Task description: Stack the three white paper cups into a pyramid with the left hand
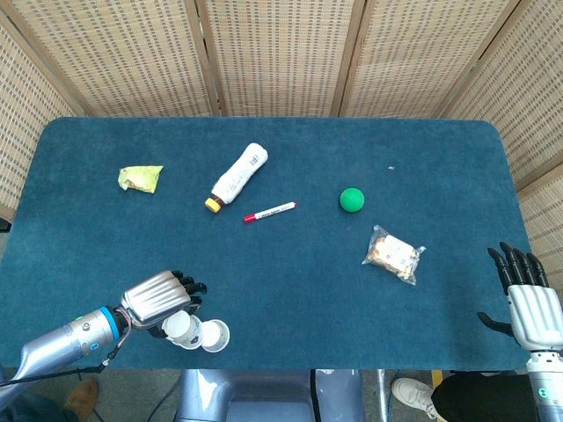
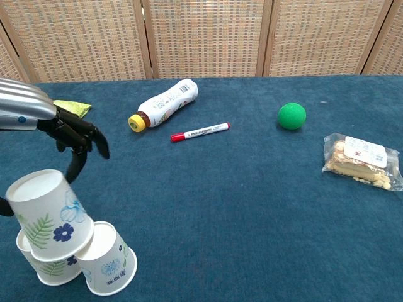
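Note:
Three white paper cups with leaf and flower prints stand upside down near the table's front left edge. Two base cups sit side by side, the right one [image 2: 107, 261] in plain sight, the left one [image 2: 26, 259] mostly hidden. The third cup [image 2: 47, 211] rests tilted on top of them, over their left side. My left hand [image 2: 66, 129] holds this top cup, with the thumb at its left and a finger at its right rim. From the head view the left hand [image 1: 158, 299] leaves most of the stack [image 1: 201, 333] in sight. My right hand [image 1: 528, 303] is open at the table's front right corner.
A lying bottle [image 2: 165, 102], a red marker [image 2: 200, 132], a green ball [image 2: 292, 116], a snack bag [image 2: 360, 159] and a yellow-green wrapper [image 2: 72, 107] lie further back on the blue table [image 2: 239, 207]. The cups stand close to the front edge.

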Robot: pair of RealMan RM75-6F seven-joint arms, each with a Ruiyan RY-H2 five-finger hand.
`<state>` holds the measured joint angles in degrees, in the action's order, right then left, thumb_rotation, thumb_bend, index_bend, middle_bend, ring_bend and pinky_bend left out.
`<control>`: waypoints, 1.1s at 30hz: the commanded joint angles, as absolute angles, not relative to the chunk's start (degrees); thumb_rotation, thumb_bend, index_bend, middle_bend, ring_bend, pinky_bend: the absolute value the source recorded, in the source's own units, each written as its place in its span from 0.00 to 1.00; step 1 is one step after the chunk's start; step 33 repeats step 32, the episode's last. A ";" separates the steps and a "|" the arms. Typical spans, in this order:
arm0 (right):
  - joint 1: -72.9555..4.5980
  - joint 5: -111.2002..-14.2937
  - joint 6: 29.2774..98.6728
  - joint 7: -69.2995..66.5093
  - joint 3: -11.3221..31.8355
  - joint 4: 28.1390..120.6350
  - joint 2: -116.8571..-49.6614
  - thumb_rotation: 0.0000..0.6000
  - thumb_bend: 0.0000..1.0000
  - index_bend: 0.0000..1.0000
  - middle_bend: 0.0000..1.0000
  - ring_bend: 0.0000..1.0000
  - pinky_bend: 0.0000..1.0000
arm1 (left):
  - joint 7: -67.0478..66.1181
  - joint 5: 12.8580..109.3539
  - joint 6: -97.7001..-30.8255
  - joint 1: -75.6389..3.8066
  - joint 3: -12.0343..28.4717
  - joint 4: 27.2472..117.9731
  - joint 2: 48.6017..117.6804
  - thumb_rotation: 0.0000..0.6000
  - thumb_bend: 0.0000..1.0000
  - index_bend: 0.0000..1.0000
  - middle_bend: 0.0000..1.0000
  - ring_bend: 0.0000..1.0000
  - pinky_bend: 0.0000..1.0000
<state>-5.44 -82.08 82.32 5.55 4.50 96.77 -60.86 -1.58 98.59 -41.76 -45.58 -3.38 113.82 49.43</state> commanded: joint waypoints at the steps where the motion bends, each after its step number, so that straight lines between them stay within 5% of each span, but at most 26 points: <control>1: -5.42 -82.16 82.34 5.50 4.47 96.81 -60.82 1.00 0.00 0.00 0.00 0.00 0.00 | 3.30 99.16 -42.36 -45.90 -3.68 115.38 47.86 1.00 0.00 0.05 0.00 0.00 0.20; 11: -5.15 -83.03 82.90 5.33 4.19 97.32 -60.55 1.00 0.00 0.00 0.00 0.00 0.00 | 10.33 102.62 -53.08 -42.94 -2.88 114.04 40.80 1.00 0.00 0.00 0.00 0.00 0.03; 16: -4.98 -83.72 83.21 5.41 3.90 97.77 -60.43 1.00 0.00 0.00 0.00 0.00 0.00 | 2.89 93.78 -60.20 -36.35 -1.61 113.51 37.68 1.00 0.00 0.00 0.00 0.00 0.00; 25: -5.15 -84.48 82.88 5.37 3.56 97.78 -60.42 1.00 0.00 0.00 0.00 0.00 0.00 | -7.33 78.99 -82.90 -18.02 -1.08 106.06 53.13 1.00 0.00 0.00 0.00 0.00 0.00; 33: -5.28 -84.59 82.81 5.25 3.63 97.38 -60.54 1.00 0.00 0.00 0.00 0.00 0.00 | -2.73 78.00 -86.67 -12.47 -1.64 100.64 58.99 1.00 0.00 0.00 0.00 0.00 0.00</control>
